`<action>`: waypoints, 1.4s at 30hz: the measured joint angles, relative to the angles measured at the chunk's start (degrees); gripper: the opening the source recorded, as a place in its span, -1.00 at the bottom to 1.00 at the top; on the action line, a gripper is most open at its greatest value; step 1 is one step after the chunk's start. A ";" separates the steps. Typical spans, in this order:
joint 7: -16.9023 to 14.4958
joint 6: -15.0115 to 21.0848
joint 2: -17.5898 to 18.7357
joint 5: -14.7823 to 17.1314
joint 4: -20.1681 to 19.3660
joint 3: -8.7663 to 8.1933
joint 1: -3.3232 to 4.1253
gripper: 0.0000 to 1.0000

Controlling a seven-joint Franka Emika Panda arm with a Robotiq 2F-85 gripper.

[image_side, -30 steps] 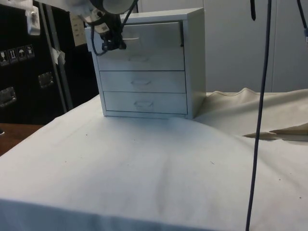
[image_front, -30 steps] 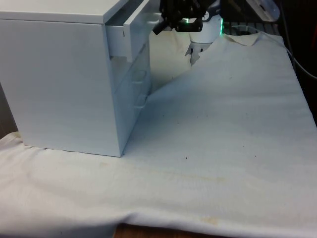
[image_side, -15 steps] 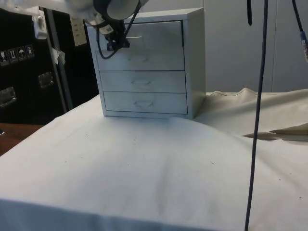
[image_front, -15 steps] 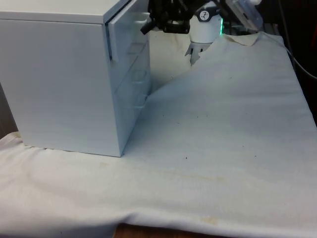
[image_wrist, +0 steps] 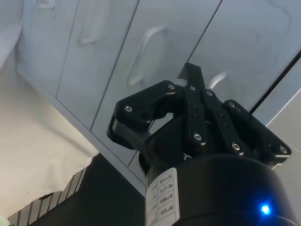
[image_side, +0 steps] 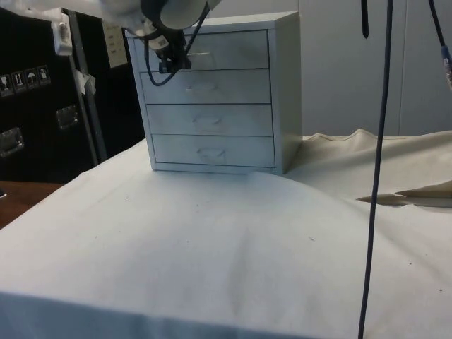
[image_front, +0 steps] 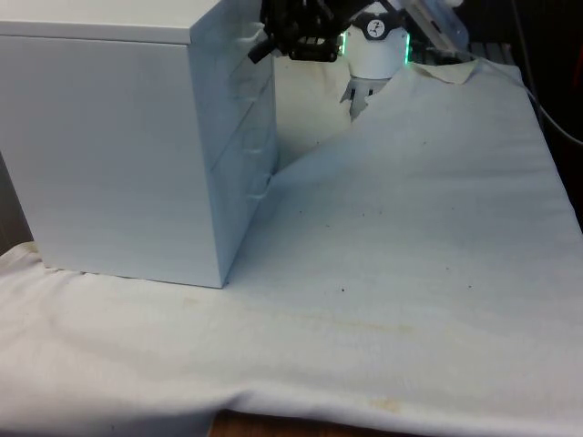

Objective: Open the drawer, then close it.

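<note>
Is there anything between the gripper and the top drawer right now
Nothing visible. The gripper is right at the front of the top drawer of the chest of drawers, by its handle, and the drawer sits flush with the ones below.

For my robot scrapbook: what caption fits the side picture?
Black gripper at the shut top drawer of a white chest of drawers.

The top drawer (image_side: 205,51), which stood pulled out of the chest of drawers (image_front: 109,137), slid back in until flush with the fronts below. The gripper (image_side: 171,62) followed it inward, against its front.
</note>
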 measured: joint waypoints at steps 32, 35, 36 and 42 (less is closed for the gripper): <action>1.66 0.97 -0.63 9.28 -0.06 2.41 0.92 -1.00; 1.66 1.20 -0.63 10.08 -0.11 2.52 0.92 -1.00; 1.66 1.43 -0.63 10.77 -0.17 2.58 0.92 -1.00; 1.72 1.55 -0.97 12.95 -0.34 2.81 0.92 -1.00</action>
